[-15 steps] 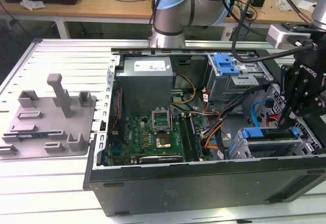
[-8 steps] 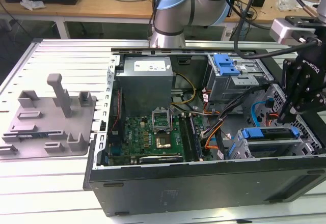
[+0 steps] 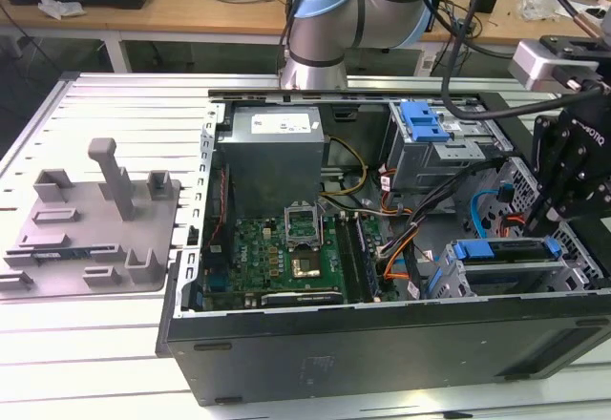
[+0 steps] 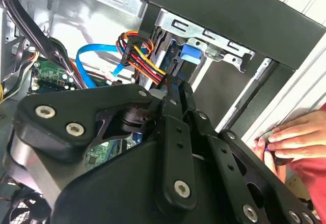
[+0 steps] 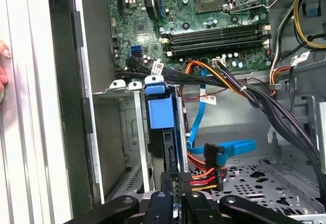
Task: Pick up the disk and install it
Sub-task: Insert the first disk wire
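Note:
The disk (image 3: pixel 504 252), silver with a blue carrier frame, sits on edge in the drive bay (image 3: pixel 573 282) at the front corner of the open computer case, on the exterior view's right. In the first wrist view the disk (image 5: pixel 170 150) shows as a dark edge behind its blue carrier tab (image 5: pixel 157 107). That tab (image 4: pixel 194 54) also appears in the second wrist view. My gripper (image 3: pixel 542 221) stands over the disk's end. Its black fingers (image 5: pixel 162 199) are drawn close together on the disk's edge, and my gripper (image 5: pixel 175 183) is right against the bay. In the second wrist view my gripper (image 4: pixel 175 89) meets the bay.
A grey fixture plate (image 3: pixel 91 229) with upright posts lies on the exterior view's left. A blue clip (image 3: pixel 424 119) sits on the upper drive cage. Coloured power cables (image 5: pixel 204 175) and a blue data cable (image 5: pixel 232 147) hang beside the bay. A person's hand (image 4: pixel 290 137) rests outside the case wall.

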You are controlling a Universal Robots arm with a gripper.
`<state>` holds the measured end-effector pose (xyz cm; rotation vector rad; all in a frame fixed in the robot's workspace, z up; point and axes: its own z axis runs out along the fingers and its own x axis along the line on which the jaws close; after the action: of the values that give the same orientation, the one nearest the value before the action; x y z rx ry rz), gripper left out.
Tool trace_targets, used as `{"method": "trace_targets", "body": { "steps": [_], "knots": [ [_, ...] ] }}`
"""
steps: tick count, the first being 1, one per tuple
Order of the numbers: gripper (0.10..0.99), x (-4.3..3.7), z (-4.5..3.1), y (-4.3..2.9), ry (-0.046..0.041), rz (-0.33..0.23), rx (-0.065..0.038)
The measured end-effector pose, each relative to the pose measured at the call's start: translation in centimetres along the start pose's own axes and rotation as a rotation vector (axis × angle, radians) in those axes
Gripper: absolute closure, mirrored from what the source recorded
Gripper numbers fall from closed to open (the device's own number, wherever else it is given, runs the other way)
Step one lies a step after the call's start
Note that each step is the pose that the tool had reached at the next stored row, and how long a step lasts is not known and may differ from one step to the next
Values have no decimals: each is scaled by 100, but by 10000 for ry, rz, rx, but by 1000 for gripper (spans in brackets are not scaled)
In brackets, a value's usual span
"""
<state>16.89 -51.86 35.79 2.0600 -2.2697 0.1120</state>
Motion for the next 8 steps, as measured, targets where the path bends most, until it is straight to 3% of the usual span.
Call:
{"method": "trace_targets", "body": {
  "steps": [8],
  "knots": [
    [925, -5, 50, 1, 0, 1, 0]
  ]
}}
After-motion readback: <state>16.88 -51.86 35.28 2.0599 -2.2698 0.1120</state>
